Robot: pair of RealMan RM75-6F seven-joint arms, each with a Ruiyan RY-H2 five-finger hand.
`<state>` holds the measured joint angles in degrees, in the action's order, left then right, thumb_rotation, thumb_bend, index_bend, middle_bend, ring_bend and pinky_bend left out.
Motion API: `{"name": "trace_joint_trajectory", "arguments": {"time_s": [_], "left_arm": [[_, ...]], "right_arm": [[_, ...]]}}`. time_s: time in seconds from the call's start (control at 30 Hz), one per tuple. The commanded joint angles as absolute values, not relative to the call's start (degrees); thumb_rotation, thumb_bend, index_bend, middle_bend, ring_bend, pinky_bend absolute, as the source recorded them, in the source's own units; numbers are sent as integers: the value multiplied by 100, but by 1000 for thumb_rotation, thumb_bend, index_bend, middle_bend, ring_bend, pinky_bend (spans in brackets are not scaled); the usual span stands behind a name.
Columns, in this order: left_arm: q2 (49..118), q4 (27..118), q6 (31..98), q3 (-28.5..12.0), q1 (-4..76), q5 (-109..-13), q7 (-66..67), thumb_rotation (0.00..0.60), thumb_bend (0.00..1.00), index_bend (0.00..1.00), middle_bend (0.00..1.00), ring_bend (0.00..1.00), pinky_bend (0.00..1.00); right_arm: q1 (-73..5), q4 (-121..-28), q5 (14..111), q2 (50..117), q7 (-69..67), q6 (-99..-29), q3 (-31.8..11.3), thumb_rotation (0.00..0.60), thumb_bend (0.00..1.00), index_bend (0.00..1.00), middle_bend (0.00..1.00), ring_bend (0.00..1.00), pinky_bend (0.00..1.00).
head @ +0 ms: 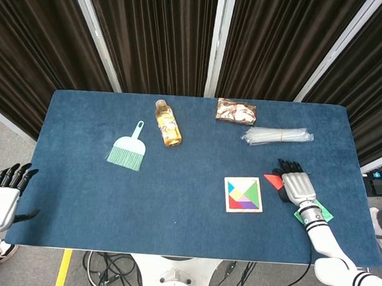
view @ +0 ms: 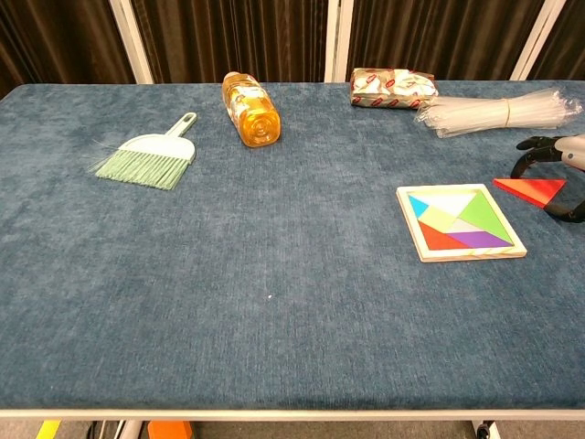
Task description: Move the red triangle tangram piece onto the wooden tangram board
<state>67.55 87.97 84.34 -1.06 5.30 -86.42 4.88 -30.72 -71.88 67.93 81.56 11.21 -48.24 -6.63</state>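
Observation:
The red triangle (view: 532,189) lies flat on the blue table just right of the wooden tangram board (view: 460,221), which is filled with coloured pieces. My right hand (view: 558,165) hovers over the triangle's right part, fingers curled down at its far edge and thumb by the near edge, with no grip visible. In the head view the right hand (head: 295,187) covers only the right part of the triangle (head: 272,181), beside the board (head: 243,194). My left hand (head: 5,193) hangs off the table's front-left corner, fingers spread and empty.
A green brush (head: 127,153) lies at mid left and an orange bottle (head: 168,123) on its side behind it. A snack packet (head: 236,111) and a bundle of clear straws (head: 277,135) lie at the back right. A green card (head: 320,212) sits by my right wrist.

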Motion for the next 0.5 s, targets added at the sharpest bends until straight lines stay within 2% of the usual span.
{"name": "trace_joint_trajectory", "arguments": {"time_s": [0.03,0.5], "left_arm": [[6759,8789,8428,-102,529,-8639,479,600,0,148,76,23,115],[6785,8747,8383,-95,537,-8621,441,600,0,148,76,23,115]], "right_arm": [[-3073,-7191,6788,8158,1118,-4834,-655,600,228,323,0,0,0],[-3038,-7192,6881,8161,980,-5034,-625,600,228,445,0,0,0]]}}
